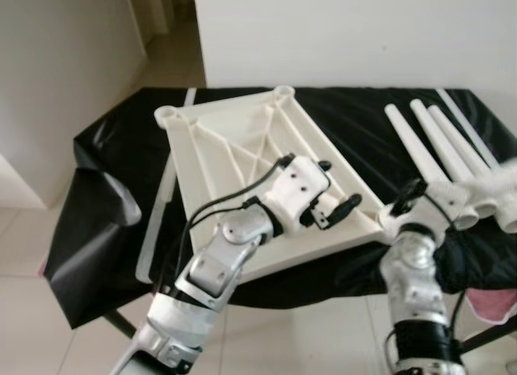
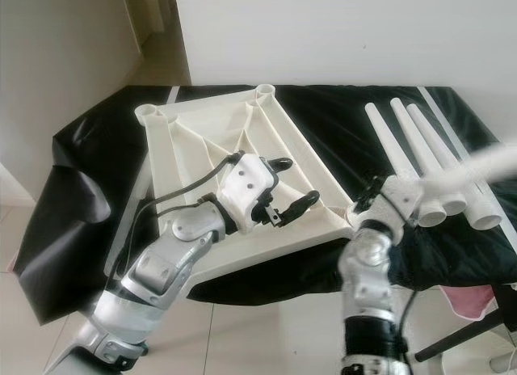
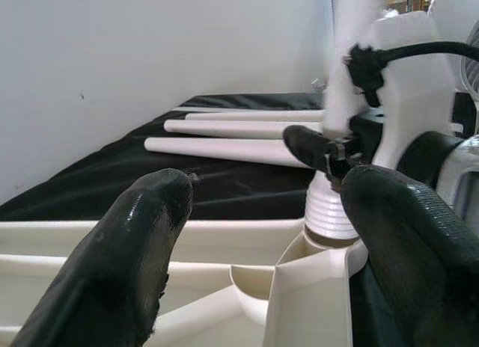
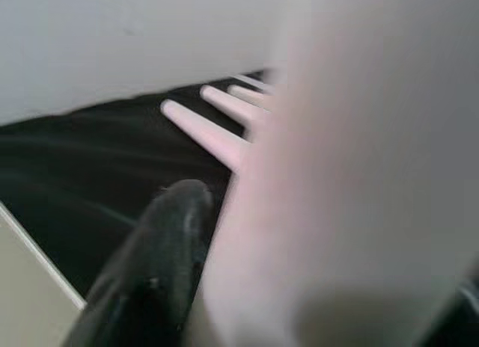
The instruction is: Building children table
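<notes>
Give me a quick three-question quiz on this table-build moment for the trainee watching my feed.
1. True or false: the white tabletop lies underside up on the black cloth.
2. How many loose legs lie on the cloth beside the tabletop?
A. one
B. three
C. five
3. What is the right hand holding, and where?

Key:
1. True; its ribs and corner sockets face up.
2. B.
3. A white leg, blurred, with its threaded end at the corner socket of the tabletop nearest that hand. The left hand rests open over the tabletop next to it.
</notes>
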